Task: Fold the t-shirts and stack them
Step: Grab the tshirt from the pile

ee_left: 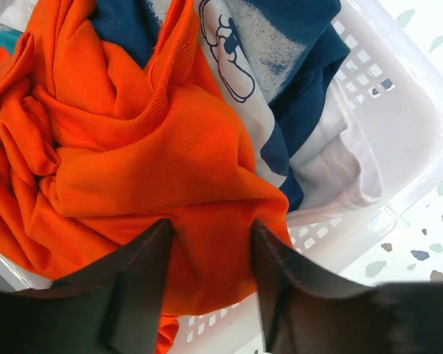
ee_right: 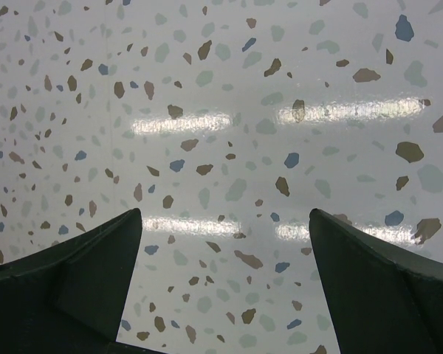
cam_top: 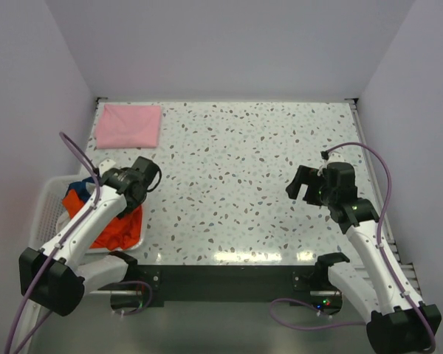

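We see a crumpled bright orange cloth t-shirt in the white slatted plastic basket, touching a dark blue and white printed garment. Our left gripper hangs over the orange cloth, jaws apart.

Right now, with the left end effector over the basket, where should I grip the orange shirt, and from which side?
Probably the bunched fold of the orange shirt between the fingers of the open left end effector, near the basket rim. Come straight down from above: that fold sits clear of the blue-and-white shirt, so only one garment should lift.
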Controlling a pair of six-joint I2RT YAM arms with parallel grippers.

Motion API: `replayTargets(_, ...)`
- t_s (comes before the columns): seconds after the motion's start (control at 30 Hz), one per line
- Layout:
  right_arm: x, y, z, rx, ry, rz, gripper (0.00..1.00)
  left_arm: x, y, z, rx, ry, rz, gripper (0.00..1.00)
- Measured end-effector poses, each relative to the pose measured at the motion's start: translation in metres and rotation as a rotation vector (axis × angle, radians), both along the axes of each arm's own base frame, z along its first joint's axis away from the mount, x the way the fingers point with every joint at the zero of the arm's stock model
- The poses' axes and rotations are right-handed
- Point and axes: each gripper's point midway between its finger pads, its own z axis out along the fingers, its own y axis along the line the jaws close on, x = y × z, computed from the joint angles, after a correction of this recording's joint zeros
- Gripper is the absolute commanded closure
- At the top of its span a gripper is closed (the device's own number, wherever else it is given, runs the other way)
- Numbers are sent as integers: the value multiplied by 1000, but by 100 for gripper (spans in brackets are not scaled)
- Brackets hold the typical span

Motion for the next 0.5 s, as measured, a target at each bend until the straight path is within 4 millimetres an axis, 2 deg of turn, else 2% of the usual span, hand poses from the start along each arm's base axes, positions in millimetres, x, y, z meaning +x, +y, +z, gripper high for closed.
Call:
replayTargets(0.07,0,0,0,0,0,0,1,-2,2,-2,-1,0,3,61)
replayTargets(0.1,0,0,0,0,0,0,1,-2,3,-2,-1,1,5,72)
replayTargets(0.17,0,0,0,0,0,0,1,-2,3,-3,-1,2,3,83)
replayTargets(0.2,0,0,0,0,0,0,1,-2,3,-3,-2,2,1,94)
replayTargets(0.23,0,0,0,0,1,0,1,-2,3,-3,-3,2,-2,99)
replayTargets(0.5,0,0,0,0,1,0,1,-2,3,4,-14,-25,-12,100)
